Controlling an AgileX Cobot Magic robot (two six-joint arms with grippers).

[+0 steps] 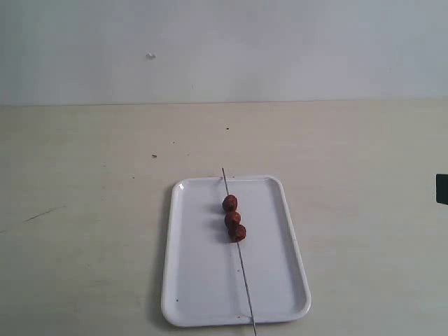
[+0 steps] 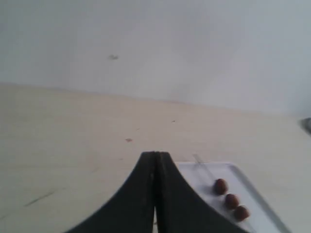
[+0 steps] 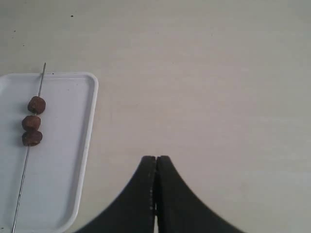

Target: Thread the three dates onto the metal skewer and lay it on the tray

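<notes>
Tray [image 1: 203, 280], white and glossy, lies flat on the pale beige table [image 1: 84, 210], its long sides running away from the exterior camera. The left gripper [image 2: 155, 155] is off the tray's left long side and the right gripper [image 3: 156, 159] is over bare table off its right long side. Each has its black jaws pressed together with nothing between them. The metal skewer [image 1: 243, 280] lies lengthwise on the tray, slightly slanted, and its ends reach past both short rims. The three dates [image 1: 232, 218] are threaded on it in a touching row over the tray's far half.
</notes>
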